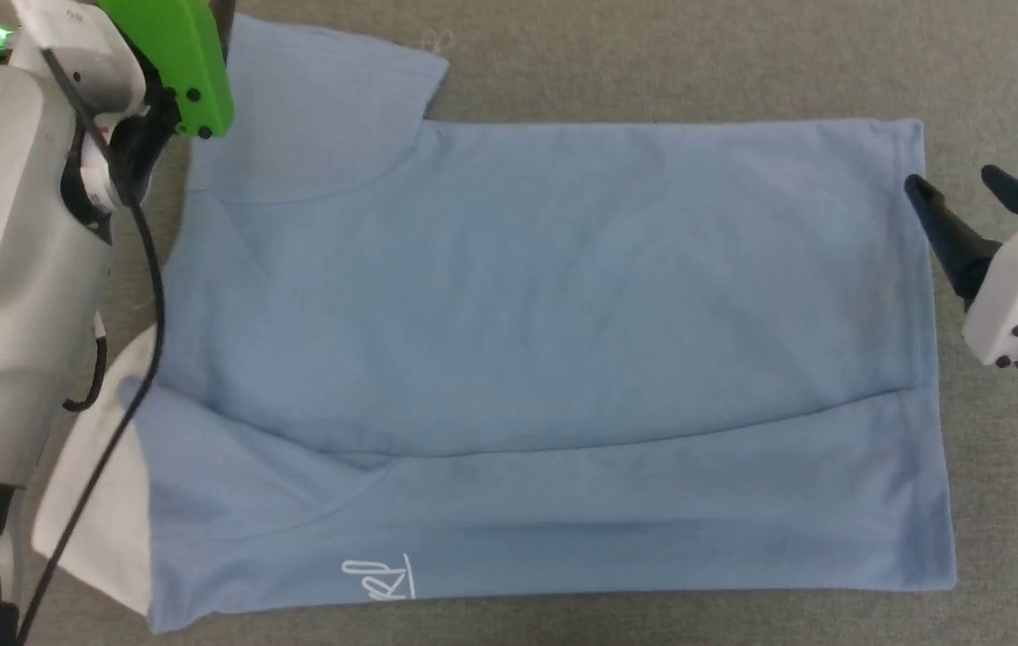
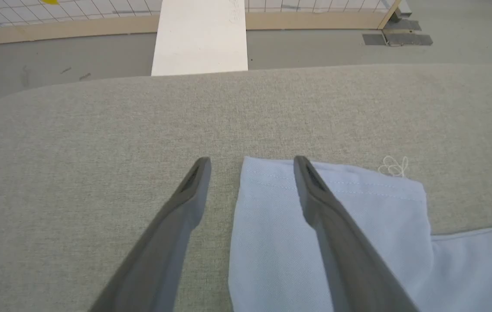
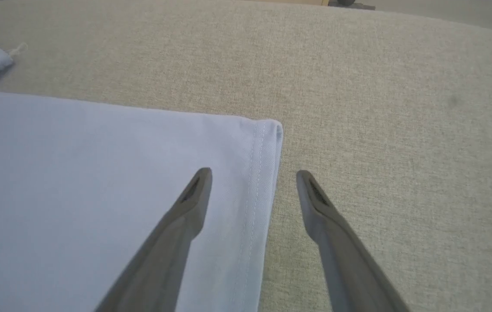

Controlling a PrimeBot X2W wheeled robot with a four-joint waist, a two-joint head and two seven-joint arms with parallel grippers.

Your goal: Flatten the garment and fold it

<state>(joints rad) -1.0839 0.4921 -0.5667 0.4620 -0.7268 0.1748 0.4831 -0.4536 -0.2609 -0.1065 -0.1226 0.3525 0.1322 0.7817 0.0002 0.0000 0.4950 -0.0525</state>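
The light blue T-shirt (image 1: pixel 544 296) lies spread sideways on a grey woven pad (image 1: pixel 652 54). At the T-shirt's near edge sit a few strokes of white lettering (image 1: pixel 380 580), too cut off to read. At its near left corner a flap of white fabric (image 1: pixel 96 502) sticks out; whether this is lining or a separate layer cannot be told. Just beyond the lettering a layer's edge runs the length of the T-shirt, so one long fold looks already laid, and the work appears to stand between folds. At the T-shirt's far edge both tools are spread and hold nothing. The right gripper (image 3: pixel 254 173) straddles the stitched hem at the far right corner, one finger over cloth and one over the pad. The left gripper (image 2: pixel 252 161) likewise straddles the edge of the far sleeve (image 2: pixel 358 203). The next move probably calls for both to pinch that far edge at once and carry it evenly toward the near side, so the body does not skew. Whether the fingertips touch the cloth is unclear. In the head view a green cover (image 1: pixel 177 54) hides part of the far sleeve. Beyond the T-shirt lie grey floor (image 2: pixel 55 65) and a white board (image 2: pixel 202 34).
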